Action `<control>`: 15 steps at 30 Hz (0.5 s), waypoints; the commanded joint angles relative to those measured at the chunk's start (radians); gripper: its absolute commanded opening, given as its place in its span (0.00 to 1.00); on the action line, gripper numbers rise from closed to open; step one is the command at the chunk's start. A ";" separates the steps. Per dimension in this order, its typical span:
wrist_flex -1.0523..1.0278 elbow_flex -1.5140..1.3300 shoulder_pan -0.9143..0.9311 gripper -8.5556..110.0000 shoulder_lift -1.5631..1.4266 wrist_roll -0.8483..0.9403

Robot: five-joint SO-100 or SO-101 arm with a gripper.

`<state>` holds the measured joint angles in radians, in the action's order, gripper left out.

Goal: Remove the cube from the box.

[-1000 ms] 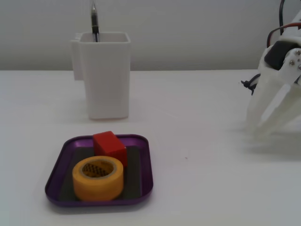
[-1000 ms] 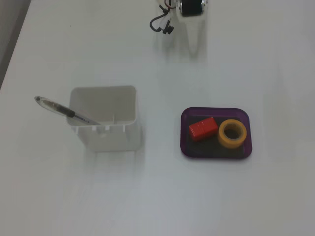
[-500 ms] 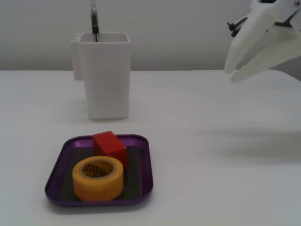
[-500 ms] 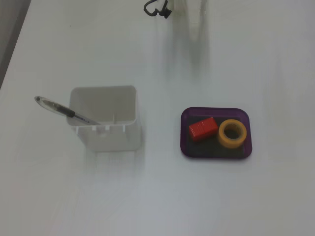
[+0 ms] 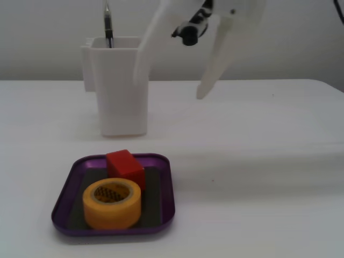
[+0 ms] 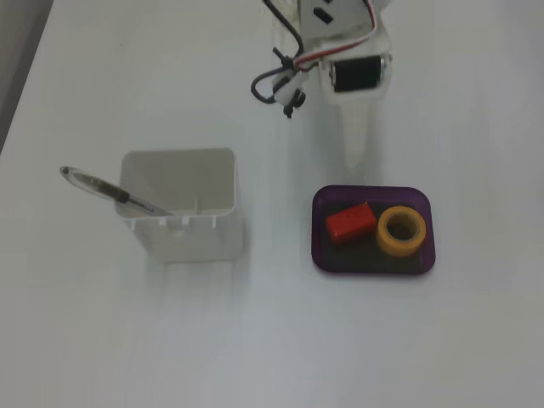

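The white table (image 5: 269, 161) holds a tall white container (image 5: 119, 86) behind the box (image 5: 161, 226). The gripper (image 5: 169, 86) hangs above, past the box, blurry but probably spread apart, holding nothing. The yellow tape roll (image 5: 112, 204) and the cube (image 5: 124, 167) sit touching inside the box.

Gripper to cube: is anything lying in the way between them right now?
Only the box's purple rim. In a fixed view from above, the gripper hangs just outside the box, and the cube lies inside beside the tape roll.
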<state>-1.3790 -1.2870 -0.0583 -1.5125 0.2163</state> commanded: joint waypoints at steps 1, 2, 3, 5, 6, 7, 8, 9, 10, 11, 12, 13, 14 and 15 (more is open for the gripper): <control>-0.080 0.247 -0.008 0.29 0.164 0.107; -0.095 0.291 -0.006 0.29 0.207 0.132; -0.106 0.334 -0.003 0.29 0.245 0.150; -0.126 0.423 0.005 0.29 0.322 0.170; -0.137 0.465 0.008 0.29 0.356 0.178; -0.141 0.502 0.008 0.29 0.387 0.181; -0.143 0.535 0.008 0.29 0.417 0.181; -0.143 0.563 0.005 0.29 0.446 0.181; -0.141 0.591 0.002 0.29 0.477 0.181; -0.141 0.615 -0.002 0.29 0.506 0.181; -0.141 0.638 -0.003 0.29 0.535 0.181; -0.143 0.661 -0.003 0.29 0.561 0.179; -0.143 0.678 -0.003 0.29 0.588 0.178; -0.144 0.690 -0.003 0.29 0.609 0.176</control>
<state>-1.5125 -0.6750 -0.0568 -0.9235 0.3912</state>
